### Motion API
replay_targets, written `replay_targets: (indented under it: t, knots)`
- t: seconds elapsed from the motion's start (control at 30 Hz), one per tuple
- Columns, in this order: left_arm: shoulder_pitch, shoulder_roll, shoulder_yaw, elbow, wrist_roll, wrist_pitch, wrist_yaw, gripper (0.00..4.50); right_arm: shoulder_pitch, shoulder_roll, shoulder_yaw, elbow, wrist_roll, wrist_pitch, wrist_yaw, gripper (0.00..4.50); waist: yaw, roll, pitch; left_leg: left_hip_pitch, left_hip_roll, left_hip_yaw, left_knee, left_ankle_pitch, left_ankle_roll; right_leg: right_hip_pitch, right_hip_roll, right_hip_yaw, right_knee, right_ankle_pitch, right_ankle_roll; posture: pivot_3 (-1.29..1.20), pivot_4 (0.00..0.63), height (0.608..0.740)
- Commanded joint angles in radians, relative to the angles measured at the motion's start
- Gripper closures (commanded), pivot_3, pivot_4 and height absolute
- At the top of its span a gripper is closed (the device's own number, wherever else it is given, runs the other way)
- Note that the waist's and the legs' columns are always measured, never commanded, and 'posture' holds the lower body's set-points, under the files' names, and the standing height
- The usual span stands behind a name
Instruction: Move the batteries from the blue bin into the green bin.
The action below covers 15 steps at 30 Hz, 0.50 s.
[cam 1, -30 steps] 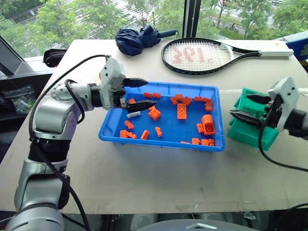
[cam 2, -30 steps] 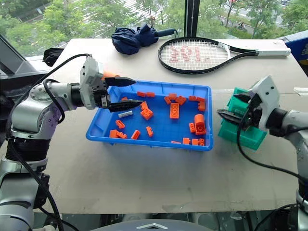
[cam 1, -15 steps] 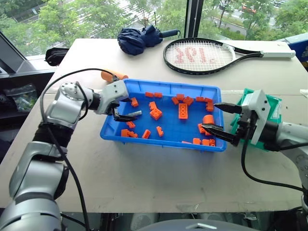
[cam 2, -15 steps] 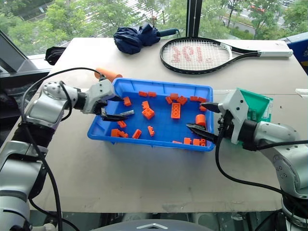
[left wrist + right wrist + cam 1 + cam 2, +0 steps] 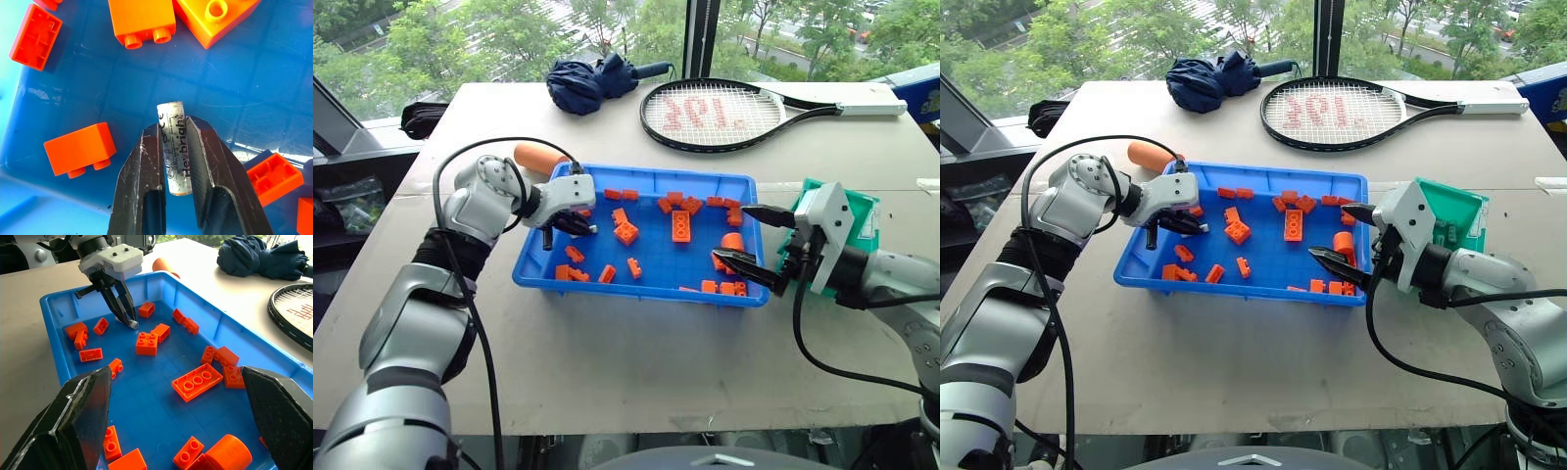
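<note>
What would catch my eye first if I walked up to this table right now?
Probably the bright blue bin in the middle of the table, strewn with orange toy bricks. At its left end the left gripper has shut on a small silver-white battery down on the bin floor, while the right gripper hangs open over the bin's right end, in front of the green bin. Behind lie a tennis racket and a folded navy umbrella.

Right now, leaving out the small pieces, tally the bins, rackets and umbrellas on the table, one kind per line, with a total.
Bins: 2, the blue bin and the green bin
Rackets: 1, the tennis racket
Umbrellas: 1, the folded navy umbrella
Total: 4
</note>
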Motion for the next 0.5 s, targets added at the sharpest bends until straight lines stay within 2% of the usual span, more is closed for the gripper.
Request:
replay_targets:
  t: [0.03,0.17,0.5]
  knots:
    - [0.033,0.006,-0.020,0.029,0.037,0.031,-0.023,4.43,0.000,-0.021,-0.035,-0.035,0.022,-0.029,-0.009,0.26,0.000,0.000,0.000,0.000,0.000,0.000,0.000,0.000,0.000,0.000,0.000,0.000,0.000,0.000,0.000,0.00,0.150,0.740]
    - [0.030,-0.010,0.042,0.016,-0.018,0.072,-0.013,4.43,-0.001,-0.033,-0.036,-0.028,0.034,-0.037,-0.011,0.26,-0.001,0.000,0.000,0.000,0.001,0.000,0.000,0.000,0.000,0.000,0.000,0.000,0.000,0.000,0.000,0.00,0.150,0.740]
    - [0.015,-0.014,0.199,-0.128,-0.238,0.328,-0.115,4.43,0.028,-0.059,-0.064,-0.002,0.047,-0.070,-0.010,0.26,0.003,-0.001,0.000,-0.004,0.001,-0.002,0.001,0.000,0.000,-0.001,0.000,-0.002,-0.001,0.000,0.000,0.00,0.150,0.740]
